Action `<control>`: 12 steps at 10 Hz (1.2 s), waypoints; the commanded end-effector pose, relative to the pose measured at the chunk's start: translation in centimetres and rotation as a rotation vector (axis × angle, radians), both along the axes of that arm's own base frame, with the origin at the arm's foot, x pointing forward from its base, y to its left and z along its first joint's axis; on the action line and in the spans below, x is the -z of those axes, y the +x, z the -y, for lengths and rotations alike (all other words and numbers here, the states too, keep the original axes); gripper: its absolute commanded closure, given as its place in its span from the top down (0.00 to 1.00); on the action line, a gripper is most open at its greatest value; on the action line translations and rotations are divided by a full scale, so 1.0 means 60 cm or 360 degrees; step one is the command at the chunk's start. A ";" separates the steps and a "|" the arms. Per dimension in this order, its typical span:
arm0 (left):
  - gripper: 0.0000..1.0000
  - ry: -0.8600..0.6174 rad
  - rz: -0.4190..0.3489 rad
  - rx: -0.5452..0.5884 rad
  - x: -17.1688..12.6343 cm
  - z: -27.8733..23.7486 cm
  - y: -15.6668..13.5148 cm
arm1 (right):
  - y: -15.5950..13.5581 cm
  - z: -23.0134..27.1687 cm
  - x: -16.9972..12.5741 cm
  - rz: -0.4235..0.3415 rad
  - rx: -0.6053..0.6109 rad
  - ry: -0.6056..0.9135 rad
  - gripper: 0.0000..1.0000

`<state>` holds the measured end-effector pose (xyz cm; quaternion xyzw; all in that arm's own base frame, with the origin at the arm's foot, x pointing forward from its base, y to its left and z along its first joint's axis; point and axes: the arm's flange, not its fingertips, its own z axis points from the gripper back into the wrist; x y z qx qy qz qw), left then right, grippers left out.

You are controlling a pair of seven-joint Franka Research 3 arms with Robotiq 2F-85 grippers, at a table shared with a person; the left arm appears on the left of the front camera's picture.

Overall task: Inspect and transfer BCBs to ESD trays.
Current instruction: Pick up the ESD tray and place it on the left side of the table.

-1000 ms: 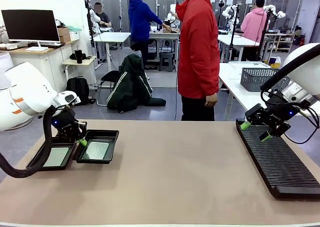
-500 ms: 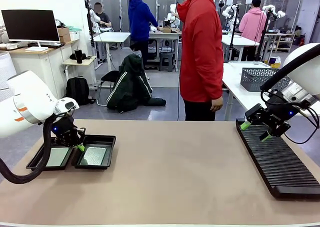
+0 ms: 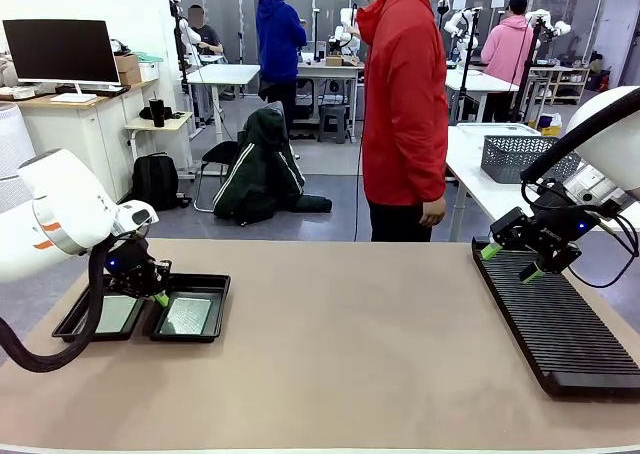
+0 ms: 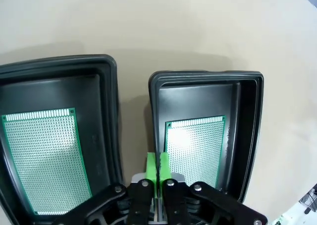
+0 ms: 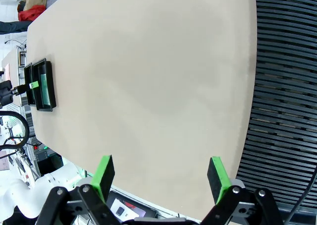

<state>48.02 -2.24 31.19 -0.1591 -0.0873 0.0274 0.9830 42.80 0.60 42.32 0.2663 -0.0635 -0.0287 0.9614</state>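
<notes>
Two black ESD trays sit side by side near the left edge of the desk. They look like smooth plastic, with sloped rims and round corners. Each tray holds one of the two BCBs: thin, flat, pale green boards covered in tiny dots. The left gripper is pinched shut on the rim of the right-hand tray, on the side facing the other tray. The right gripper is wide open over one long black ribbed rack at the right edge.

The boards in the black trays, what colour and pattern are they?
Pale green boards with a fine grid of tiny holes and a darker green border, clearest in the left wrist view.
</notes>
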 end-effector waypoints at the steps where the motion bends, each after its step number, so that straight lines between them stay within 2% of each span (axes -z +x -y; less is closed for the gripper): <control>1: 0.03 0.0032 0.0042 -0.0010 0.007 0.004 0.000 | 0.001 -0.004 -0.001 -0.0014 0.0037 0.0010 1.00; 12: 0.03 0.0026 -0.0012 0.0030 -0.008 0.011 0.013 | 0.001 -0.004 -0.001 -0.0014 0.0037 0.0010 1.00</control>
